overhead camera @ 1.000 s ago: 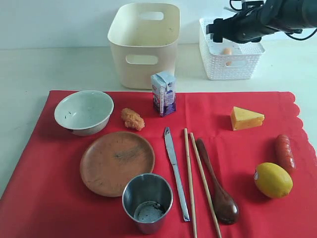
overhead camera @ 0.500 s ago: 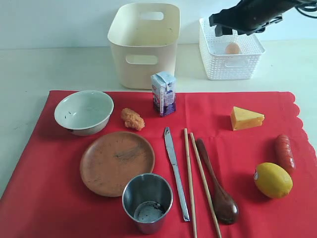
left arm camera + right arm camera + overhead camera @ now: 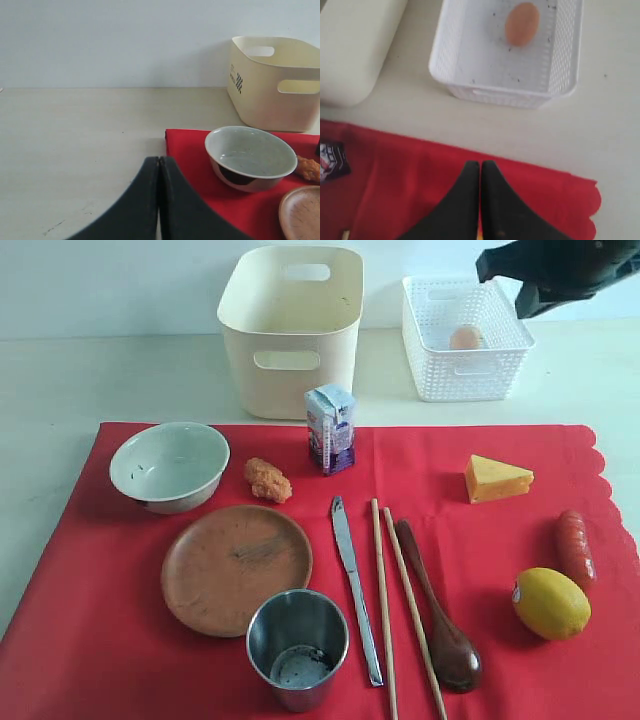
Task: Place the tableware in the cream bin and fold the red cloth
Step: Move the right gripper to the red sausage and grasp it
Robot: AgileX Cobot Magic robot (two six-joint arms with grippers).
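tableware all on red cloth, both claws shut and empty

ext view: cream bin stands far centre on the table, just off the red cloth. on the cloth: bowl far left, plate nearer, steel cup at the near edge by the plate's right rim. knife, chopsticks and spoon lie side by side at centre, running near to far. milk carton upright near the cloth's far edge, in front of the bin. nugget between bowl and carton. cheese, sausage, lemon on the right. white basket far right w/ egg inside. right arm hangs above the basket's far right; can't tell the claw's state here.

left wrist view: left gripper has fingers pressed together, holding nothing, over the table by the cloth's far left corner. bowl, plate rim and bin in sight.

right wrist view: right gripper also pinched closed, nothing between the fingers, above the cloth's scalloped side. basket w/ egg and a bin corner beyond it.
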